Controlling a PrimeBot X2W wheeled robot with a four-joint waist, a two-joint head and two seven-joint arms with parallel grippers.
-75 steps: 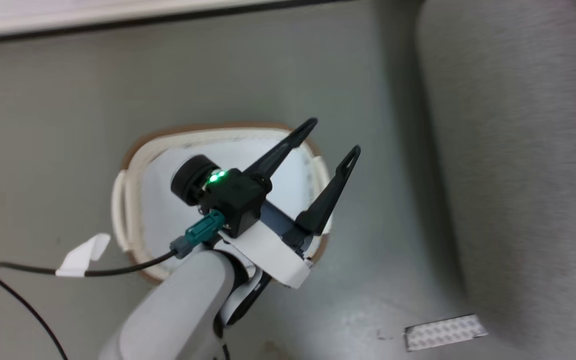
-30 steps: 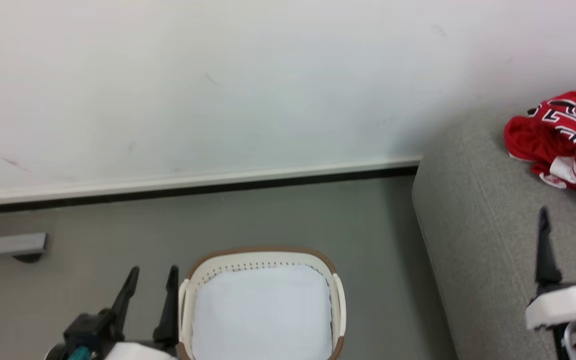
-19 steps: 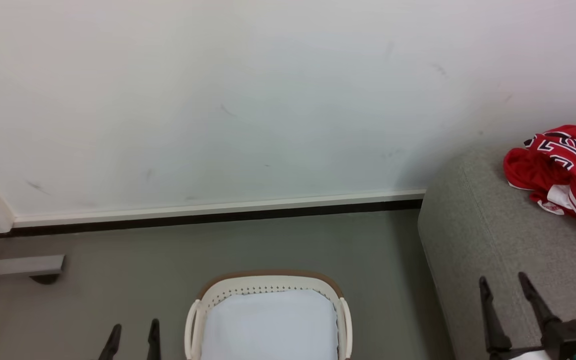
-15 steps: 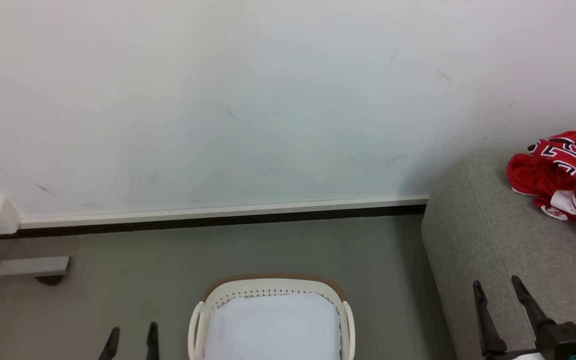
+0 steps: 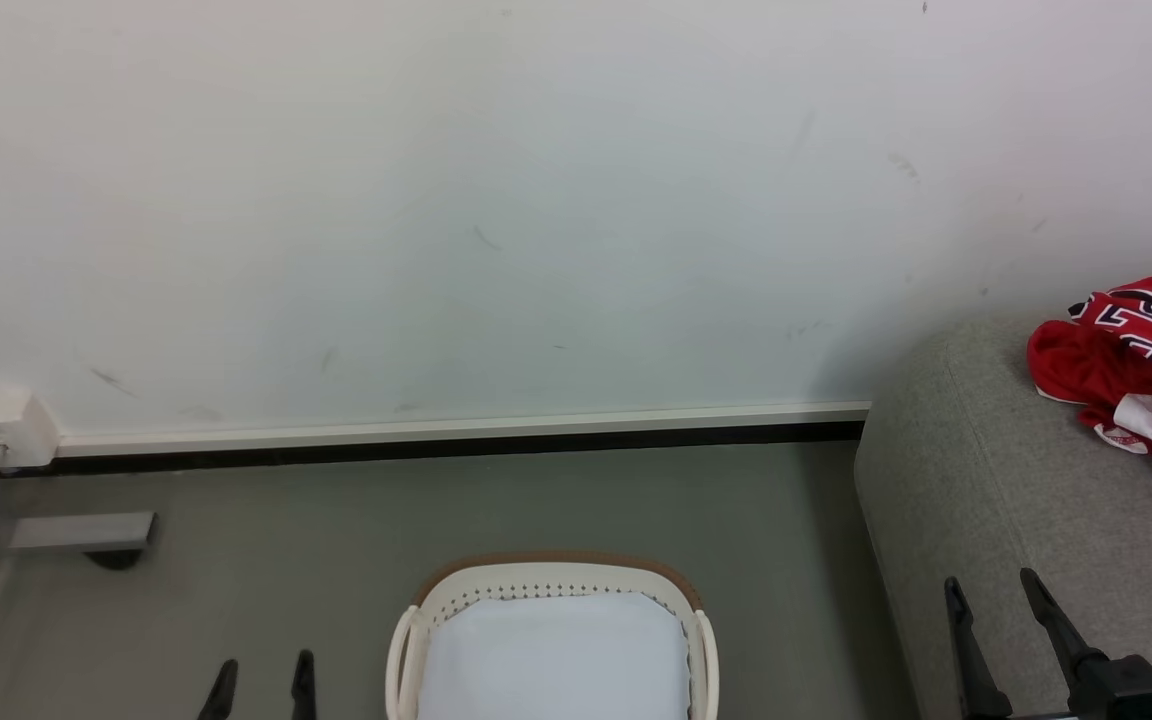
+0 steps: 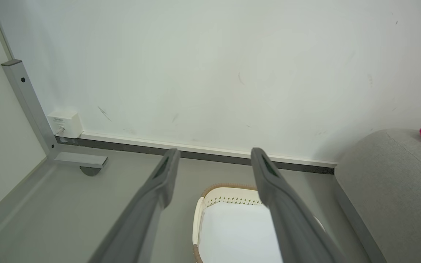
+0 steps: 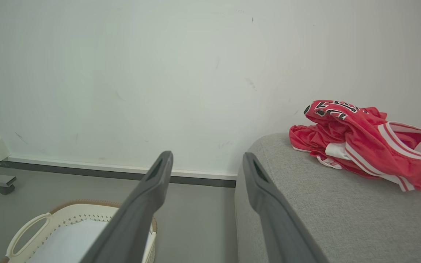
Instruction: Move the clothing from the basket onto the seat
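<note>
Beyond right pincer [image 5: 991,588], clothing [image 5: 1126,370] is laid on the seat [image 5: 986,480]. Left pincer [image 5: 266,665] and right are both held released.

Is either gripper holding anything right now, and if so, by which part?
Nothing is held. The left gripper and the right gripper are both open and empty; the clothing lies on the seat.

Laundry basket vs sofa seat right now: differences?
The cream-white plastic basket with a brown rim is perforated; the grey upholstered sofa seat is textured fabric. The basket sits low on the floor; the seat rises beside it, far larger. The seat carries the crumpled red jersey; the basket's inside looks plain white. Both have rounded edges.
</note>
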